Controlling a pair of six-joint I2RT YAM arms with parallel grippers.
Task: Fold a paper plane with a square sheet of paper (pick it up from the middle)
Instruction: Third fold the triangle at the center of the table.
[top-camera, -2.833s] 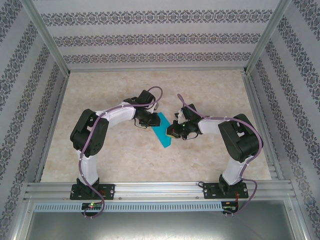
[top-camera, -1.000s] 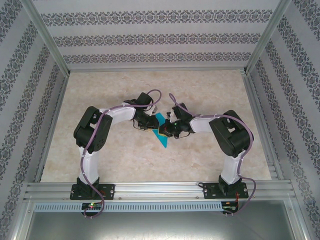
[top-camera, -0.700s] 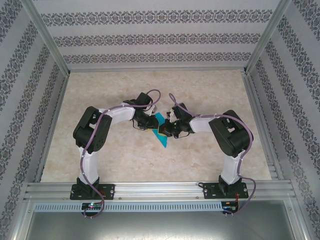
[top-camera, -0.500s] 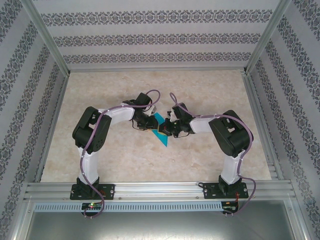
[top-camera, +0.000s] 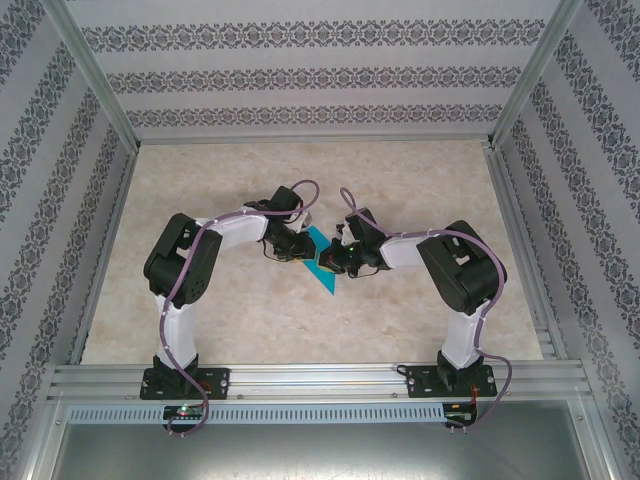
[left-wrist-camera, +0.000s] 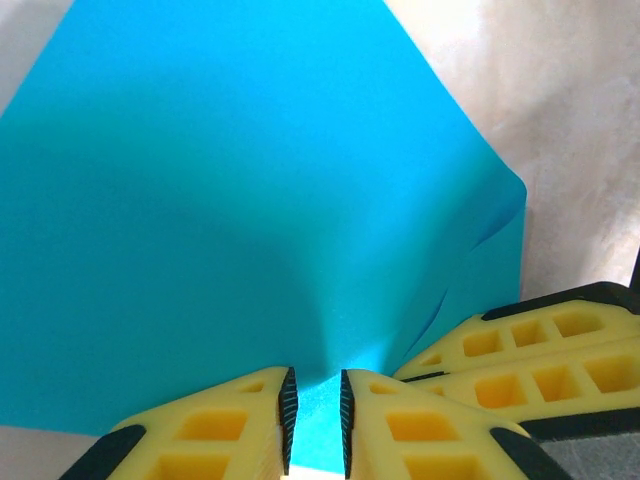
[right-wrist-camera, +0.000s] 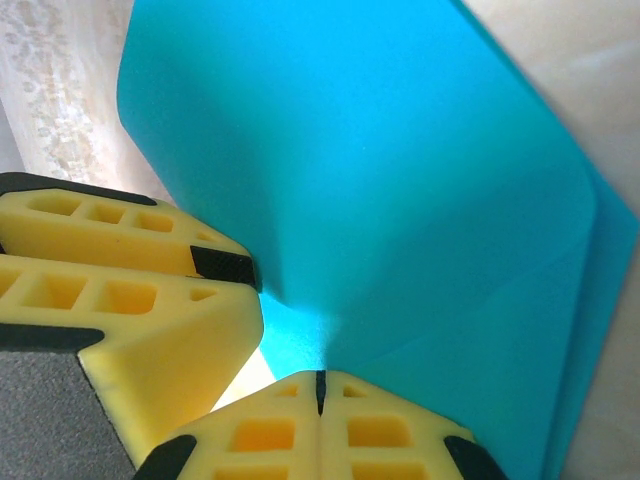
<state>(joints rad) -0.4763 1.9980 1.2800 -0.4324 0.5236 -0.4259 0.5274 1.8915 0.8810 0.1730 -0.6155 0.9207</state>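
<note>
**Both arms drawn in, teal sheet between the two grippers**

Since the earliest top view, both arms have swung inward toward the middle of the surface (top-camera: 420, 180). The gap between their wrists has nearly gone, and the right arm's elbow has shifted left. Much less of the sheet of paper (top-camera: 326, 281) shows from above than it did then: a small teal patch on the far side of the wrists and a narrow triangle pointing toward the near edge. Over the last second almost nothing has changed.

The sheet sits at the centre of the surface, between the two grippers. In the left wrist view, the fingers of the left gripper (left-wrist-camera: 315, 415) stand part open, and the teal paper shows in the gap between them, so this gripper is not closed on the sheet. From there the paper bows up and away, with one corner curled over at the right, just above the other gripper's yellow fingers.

In the right wrist view, the right gripper (right-wrist-camera: 320, 400) is fully closed, its pads meeting along a single seam. A crease in the sheet runs straight down to that seam, so the paper is nipped at the tips. The left gripper's fingers lie just beside it at the left, against the sheet. Along the right edge a second layer shows behind the first — the paper is folded over there. Whether the sheet rests on the surface or hangs clear of it cannot be told.
</note>
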